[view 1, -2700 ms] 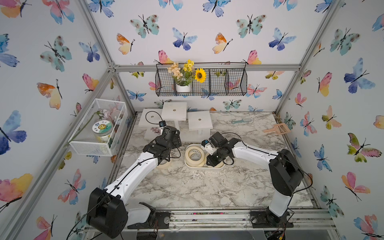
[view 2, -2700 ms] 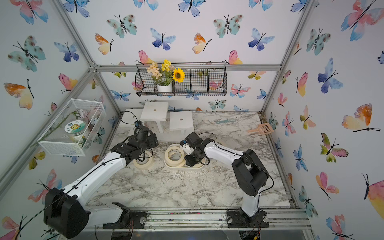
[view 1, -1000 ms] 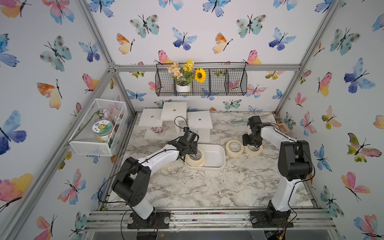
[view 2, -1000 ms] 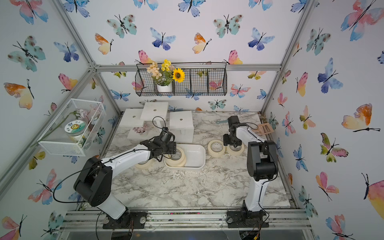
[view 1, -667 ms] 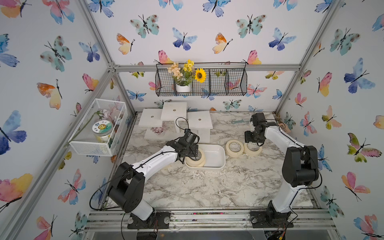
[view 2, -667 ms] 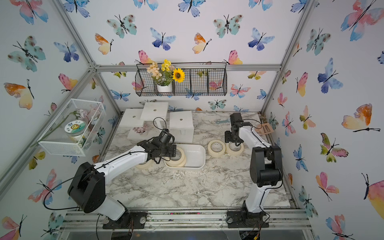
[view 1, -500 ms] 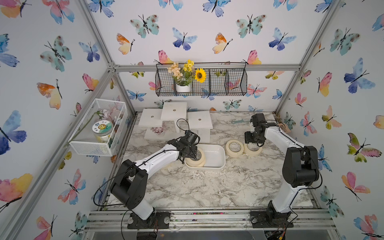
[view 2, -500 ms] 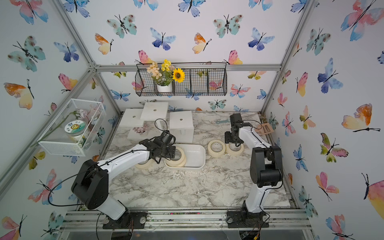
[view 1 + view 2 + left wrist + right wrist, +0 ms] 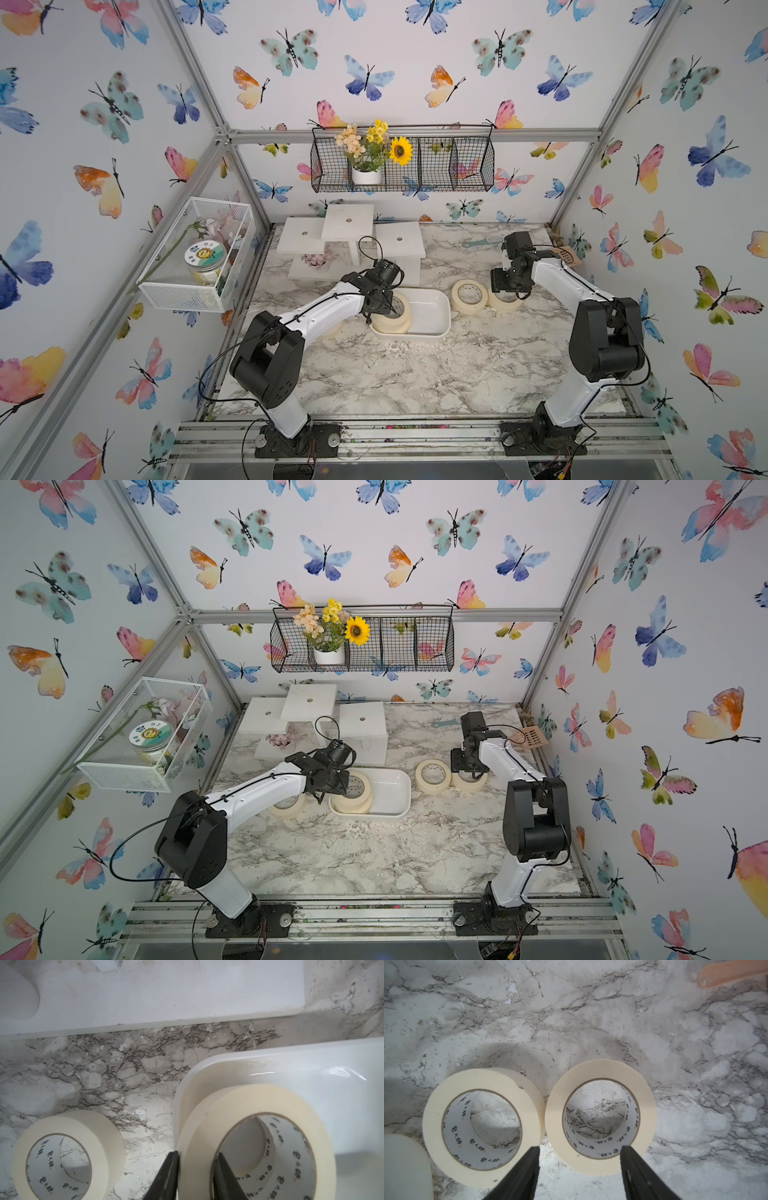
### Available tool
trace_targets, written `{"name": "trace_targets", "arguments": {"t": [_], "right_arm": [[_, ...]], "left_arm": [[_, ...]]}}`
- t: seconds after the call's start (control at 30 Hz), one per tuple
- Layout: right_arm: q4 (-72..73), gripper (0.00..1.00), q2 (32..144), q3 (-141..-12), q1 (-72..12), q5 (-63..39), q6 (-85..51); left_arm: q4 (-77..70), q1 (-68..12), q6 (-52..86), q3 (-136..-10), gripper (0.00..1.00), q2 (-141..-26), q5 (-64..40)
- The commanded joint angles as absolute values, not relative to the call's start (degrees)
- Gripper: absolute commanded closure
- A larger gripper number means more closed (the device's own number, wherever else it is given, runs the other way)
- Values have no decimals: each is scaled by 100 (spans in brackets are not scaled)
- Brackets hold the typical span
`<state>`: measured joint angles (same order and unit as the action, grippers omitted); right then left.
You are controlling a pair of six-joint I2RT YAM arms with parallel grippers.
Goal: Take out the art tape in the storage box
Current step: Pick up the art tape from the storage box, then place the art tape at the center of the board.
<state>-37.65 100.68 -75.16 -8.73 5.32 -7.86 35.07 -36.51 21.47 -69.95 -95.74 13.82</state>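
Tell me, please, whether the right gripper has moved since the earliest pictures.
Yes. In both top views the right gripper has moved rightward, from the storage box to above a tape roll.

The table (image 9: 415, 374) has a gray and white marble top. The walls are covered with painted butterflies (image 9: 291, 50). A black wire basket (image 9: 469, 166) hangs on the back wall. A white pot (image 9: 365, 176) stands in its left part, with a sunflower (image 9: 400, 150) and small yellow and cream flowers. A white mesh basket (image 9: 178, 296) hangs on the left wall. It holds a jar (image 9: 203, 259) with a green and yellow lid and a pink flower (image 9: 224, 226). White square blocks (image 9: 348, 222) stand at the back of the table, each with a small hole on top. A little pink bloom (image 9: 316, 259) lies under them. A tan scoop with slots (image 9: 567, 256) lies in the back right corner.
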Motion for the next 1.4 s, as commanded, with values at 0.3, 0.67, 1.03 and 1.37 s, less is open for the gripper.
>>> {"name": "trace_targets", "arguments": {"t": [0.3, 0.67, 1.03, 1.37], "right_arm": [[-3795, 34, 9551, -7278, -1386, 588, -738], [-3757, 34, 9558, -7273, -2381, 567, -728], [-3680, 34, 9677, -7339, -2856, 455, -748], [-3649, 34, 9685, -7216, -2865, 483, -726]], "left_arm": [[3484, -3640, 2405, -7188, 97, -8590, 1864], [3333, -2334, 2833, -5920, 100, -7096, 2173], [2278, -485, 3047, -3989, 100, -6512, 1442], [1867, -452, 3136, -3771, 100, -6699, 1212]]}}
